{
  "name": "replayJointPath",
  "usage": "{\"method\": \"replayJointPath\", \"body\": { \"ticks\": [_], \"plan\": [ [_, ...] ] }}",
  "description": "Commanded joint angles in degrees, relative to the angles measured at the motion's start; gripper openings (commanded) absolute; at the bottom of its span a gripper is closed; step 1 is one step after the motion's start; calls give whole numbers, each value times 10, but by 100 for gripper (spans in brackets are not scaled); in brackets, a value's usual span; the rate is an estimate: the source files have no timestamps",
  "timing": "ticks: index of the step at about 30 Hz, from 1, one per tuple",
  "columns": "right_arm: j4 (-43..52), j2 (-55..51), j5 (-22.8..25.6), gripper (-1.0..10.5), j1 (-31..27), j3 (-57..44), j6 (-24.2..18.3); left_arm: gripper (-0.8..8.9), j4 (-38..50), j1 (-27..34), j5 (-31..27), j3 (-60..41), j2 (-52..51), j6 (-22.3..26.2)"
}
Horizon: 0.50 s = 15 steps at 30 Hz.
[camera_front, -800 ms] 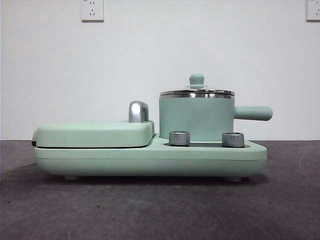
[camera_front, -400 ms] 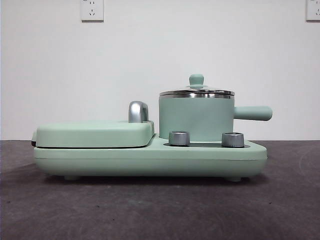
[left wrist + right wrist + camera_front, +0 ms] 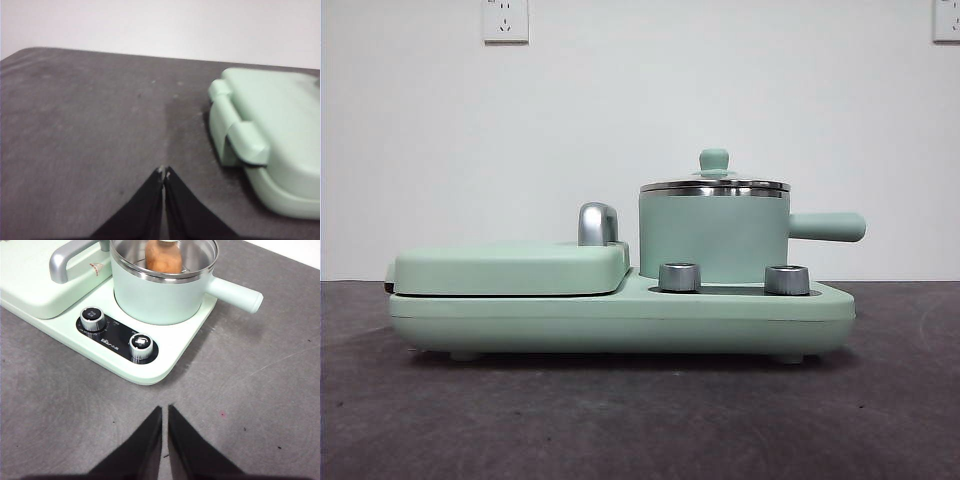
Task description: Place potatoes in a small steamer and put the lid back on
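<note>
Fingers [image 3: 165, 407] well apart from potatoes [image 3: 163, 256] — in lidded steamer [image 3: 165, 292]

i see a plain white wall [image 3: 640, 130] behind a dark grey table [image 3: 620, 420]. two white wall sockets [image 3: 505, 20] sit high up, well apart.

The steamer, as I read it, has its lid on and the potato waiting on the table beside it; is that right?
Not quite: the lid is on the steamer, but the potato sits inside the pot, not on the table, as the right wrist view shows through the glass.
</note>
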Motion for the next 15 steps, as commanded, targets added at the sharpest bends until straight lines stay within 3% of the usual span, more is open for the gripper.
{"method": "replayJointPath", "body": {
  "ticks": [1,15],
  "plan": [
    [5,1,2,16,3,6,-2,6,13,10,-3,-10,0,-6],
    [31,1,2,16,3,6,-2,6,5,14,-3,-10,1,-7]
  ]
}}
